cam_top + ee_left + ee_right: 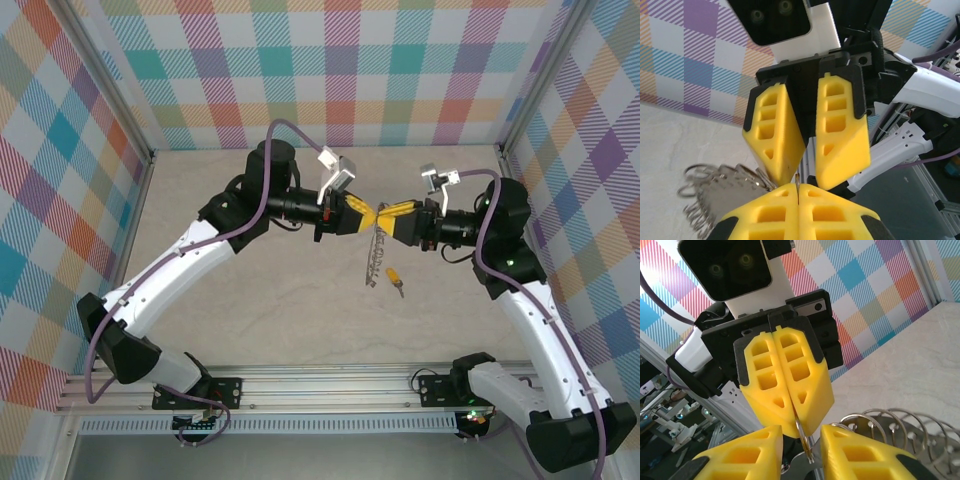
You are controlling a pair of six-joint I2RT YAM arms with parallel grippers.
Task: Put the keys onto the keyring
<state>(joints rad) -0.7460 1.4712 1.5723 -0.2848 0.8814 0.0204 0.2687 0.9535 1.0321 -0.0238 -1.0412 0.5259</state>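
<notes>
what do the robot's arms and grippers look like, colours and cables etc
The left arm and right arm have white shells with black joints, and a purple cable runs along each. The left gripper and right gripper each have two yellow wedge-shaped fingers with squarish cut-outs, set on black mounts.

The keyring (372, 255) hangs edge-on (the key (395, 277) lies near it).

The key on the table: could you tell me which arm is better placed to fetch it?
Probably the right. The right gripper is open, and the key lies toward its side; the left gripper is shut on the keyring, holding it up.
</notes>
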